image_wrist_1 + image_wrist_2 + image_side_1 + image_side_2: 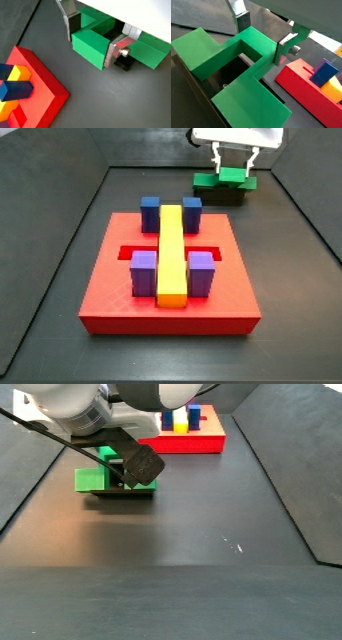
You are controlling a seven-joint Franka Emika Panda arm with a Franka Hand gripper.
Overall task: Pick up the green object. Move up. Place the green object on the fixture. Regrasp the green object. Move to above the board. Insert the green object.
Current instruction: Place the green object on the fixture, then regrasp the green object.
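1. The end effector (pixel 95 39) sits low over the green object (pixel 90 46) at the far end of the dark surface (pixel 174 353), well apart from the red board (pixel 100 298).
2. In both wrist views its silver fingers (pixel 286 46) straddle the middle bar of the U-shaped green object (pixel 248 75), one plate at each outer end of the bar. They look close against the green faces, and they press on it and grip it.
3. The green object (pixel 222 179) rests on top of the fixture (pixel 221 194), which stands on the surface beyond the board's far edge. In a side view the dark fixture (pixel 120 490) shows beneath the green object (pixel 91 479).
4. In a wrist view the notch of the green object opens onto a dark recess, and the two green arms reach away from the fingers.
5. The board (pixel 187 442) carries a long yellow bar (pixel 171 253) down its middle, two blue blocks (pixel 150 214) at the far end and two purple blocks (pixel 143 276) at the near end, one on each side of the bar.
6. In a side view the end effector (pixel 123 466) hangs from the arm directly above the fixture.
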